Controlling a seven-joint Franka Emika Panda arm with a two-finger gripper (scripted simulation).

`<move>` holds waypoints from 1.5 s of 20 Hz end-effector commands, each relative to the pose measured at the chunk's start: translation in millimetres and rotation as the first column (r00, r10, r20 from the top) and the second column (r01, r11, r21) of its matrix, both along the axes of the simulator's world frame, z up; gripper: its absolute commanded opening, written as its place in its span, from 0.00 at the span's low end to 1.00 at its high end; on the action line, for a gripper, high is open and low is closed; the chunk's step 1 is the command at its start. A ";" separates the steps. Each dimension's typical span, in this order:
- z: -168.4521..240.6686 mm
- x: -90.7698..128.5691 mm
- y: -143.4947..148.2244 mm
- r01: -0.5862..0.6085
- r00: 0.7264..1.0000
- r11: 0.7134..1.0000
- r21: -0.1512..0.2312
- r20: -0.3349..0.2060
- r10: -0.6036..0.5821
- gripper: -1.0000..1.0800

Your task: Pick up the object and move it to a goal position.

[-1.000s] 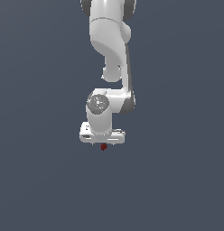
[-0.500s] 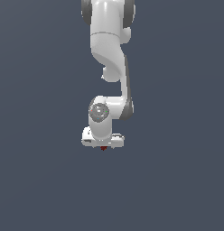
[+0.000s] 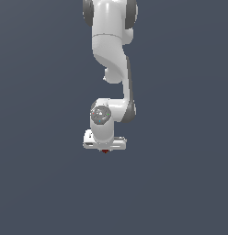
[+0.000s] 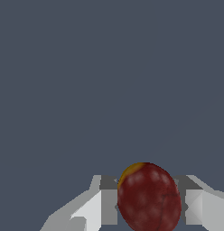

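Observation:
The object point(image 4: 149, 197) is a small roundish dark red lump with a yellow-orange patch on one side. In the wrist view it fills the gap between my two grey fingers point(image 4: 107, 198), which press on it from both sides. In the exterior view only a sliver of the object point(image 3: 105, 151) peeks out below the white gripper point(image 3: 105, 148), near the middle of the picture. The gripper is shut on the object. Its fingers are hidden behind the hand in the exterior view.
A plain dark grey-blue surface point(image 3: 180, 183) fills both views. The white arm point(image 3: 111, 55) comes down from the top of the exterior view.
The gripper has sunk slightly in the exterior view. The fingers have closed on the object.

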State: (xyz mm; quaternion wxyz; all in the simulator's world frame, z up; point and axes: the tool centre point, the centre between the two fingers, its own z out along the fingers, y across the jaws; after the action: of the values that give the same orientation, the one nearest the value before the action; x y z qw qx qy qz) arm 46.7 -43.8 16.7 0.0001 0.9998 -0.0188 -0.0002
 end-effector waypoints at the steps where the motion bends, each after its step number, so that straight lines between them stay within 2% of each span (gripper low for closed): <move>1: 0.0 0.1 0.1 0.000 1.000 1.000 0.000 0.000 0.000 0.00; 8: 5.1 -1.8 2.4 0.000 1.000 1.000 0.000 0.000 0.000 0.00; 15: 30.1 -10.8 14.0 0.000 1.000 1.000 0.000 0.000 0.000 0.00; 21: 69.5 -24.9 32.2 0.000 1.000 1.000 0.000 0.000 0.000 0.00; 30: 153.8 -54.4 70.8 0.000 1.000 1.000 -0.001 0.000 0.000 0.00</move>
State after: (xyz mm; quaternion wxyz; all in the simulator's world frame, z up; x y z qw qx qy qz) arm -2.1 20.1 155.3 0.0001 0.9998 -0.0187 -0.0003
